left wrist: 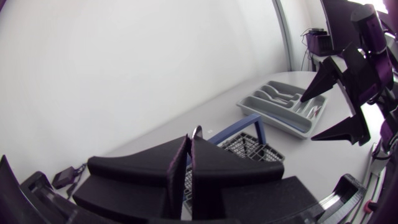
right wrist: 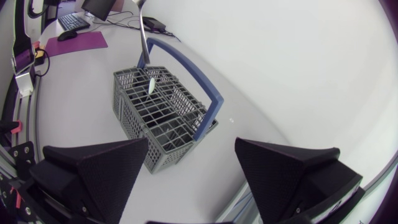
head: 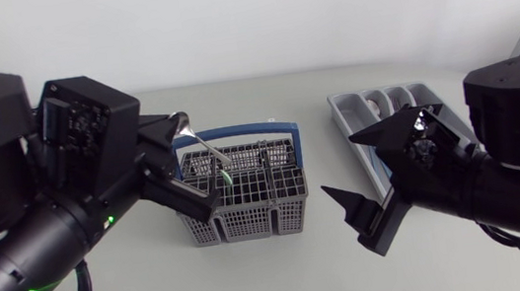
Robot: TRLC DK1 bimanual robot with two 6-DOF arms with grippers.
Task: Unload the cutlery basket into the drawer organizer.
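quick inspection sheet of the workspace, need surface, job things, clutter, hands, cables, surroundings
surface: pale grey table, no spills seen
job's things: grey cutlery basket with a blue handle stands upright mid-table; grey drawer organizer lies beside it, toward the right arm; a small pale piece stands in the basket
clutter: nothing seen
hands: left hand shut on a silver cutlery piece above the basket; right hand open and empty, between basket and organizer
cables: black cable loops beside the left arm, away from the basket
surroundings: monitor, keyboard, mouse and purple mat in the background
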